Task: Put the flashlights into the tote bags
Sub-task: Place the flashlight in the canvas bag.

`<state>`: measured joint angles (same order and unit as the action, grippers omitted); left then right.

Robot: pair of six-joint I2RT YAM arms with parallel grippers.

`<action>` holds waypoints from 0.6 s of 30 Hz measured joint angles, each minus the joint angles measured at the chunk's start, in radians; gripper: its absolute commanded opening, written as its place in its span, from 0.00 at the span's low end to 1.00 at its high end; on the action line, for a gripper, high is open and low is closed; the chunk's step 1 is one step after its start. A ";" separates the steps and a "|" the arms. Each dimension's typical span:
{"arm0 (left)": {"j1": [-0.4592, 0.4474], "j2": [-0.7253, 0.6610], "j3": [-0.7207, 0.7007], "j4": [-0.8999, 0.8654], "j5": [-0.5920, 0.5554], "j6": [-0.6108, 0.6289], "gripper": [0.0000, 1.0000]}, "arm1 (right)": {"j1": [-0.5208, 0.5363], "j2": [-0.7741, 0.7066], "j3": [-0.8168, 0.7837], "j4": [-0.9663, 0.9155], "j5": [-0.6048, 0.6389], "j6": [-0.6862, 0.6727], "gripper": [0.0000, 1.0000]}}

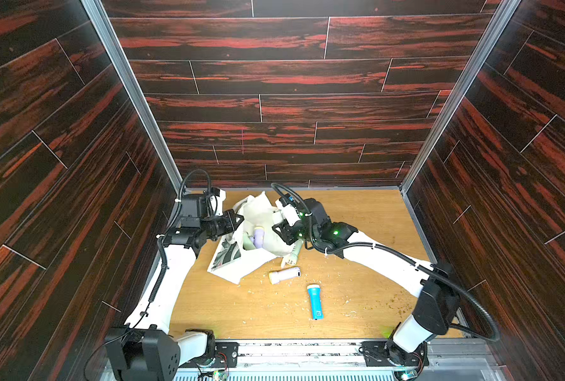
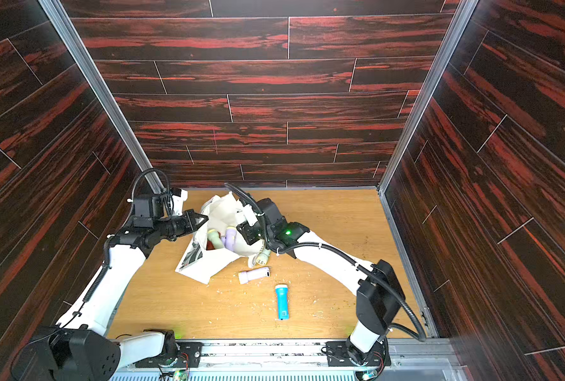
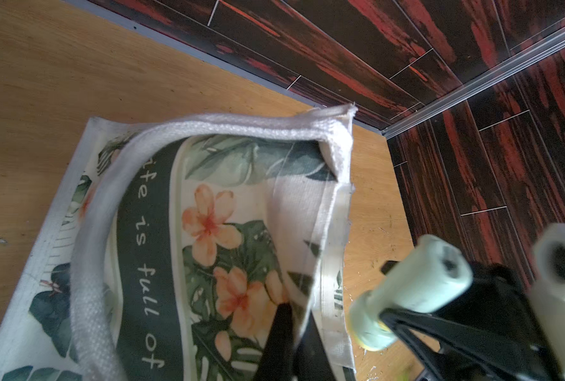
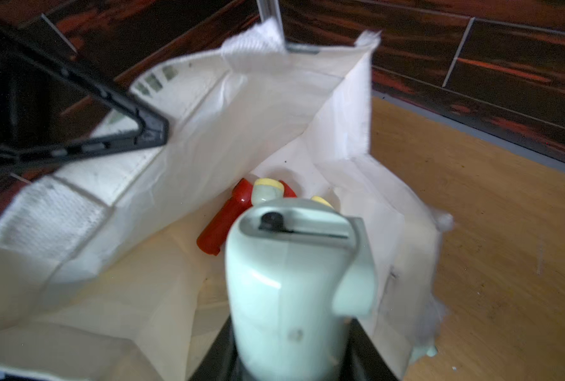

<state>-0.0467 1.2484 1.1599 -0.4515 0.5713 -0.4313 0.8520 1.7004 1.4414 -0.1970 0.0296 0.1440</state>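
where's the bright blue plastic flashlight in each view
Top view: bright blue plastic flashlight, lying nearer the camera than the off-white cloth tote bag.
Top view: same place.
Left wrist: not in it.
Right wrist: not in it.
Shared landmark: the tote bag, in all four.

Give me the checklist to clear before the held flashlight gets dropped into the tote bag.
1. Bag mouth open: ok. The left gripper is shut on the rim of the tote bag and holds it up.
2. Grip: ok. The right gripper is shut on the pale green flashlight.
3. Aim: ok. In the right wrist view it points into the opening.
4. Room inside: ok. The red flashlight lies deep, with space above it.
5. Height above the contents: the right gripper is well above them.
6. Table cleared: not ok. The blue flashlight, the whitish flashlight and the green flashlight beside the bag lie outside.
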 measured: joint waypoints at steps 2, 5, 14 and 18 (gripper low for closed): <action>0.000 0.000 0.000 0.000 0.005 0.000 0.00 | -0.001 0.032 0.026 -0.005 -0.017 -0.014 0.00; 0.000 0.000 0.000 0.000 0.010 -0.003 0.00 | -0.002 0.078 0.072 -0.016 -0.040 -0.028 0.00; 0.000 0.000 0.000 0.000 0.013 -0.005 0.00 | 0.016 0.183 0.172 -0.073 -0.040 -0.070 0.00; 0.000 0.000 0.000 -0.001 0.013 -0.005 0.00 | 0.031 0.221 0.196 -0.095 -0.038 -0.081 0.00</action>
<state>-0.0467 1.2484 1.1599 -0.4526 0.5842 -0.4358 0.8825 1.9217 1.6379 -0.2924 -0.0086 0.0628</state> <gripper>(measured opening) 0.077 0.399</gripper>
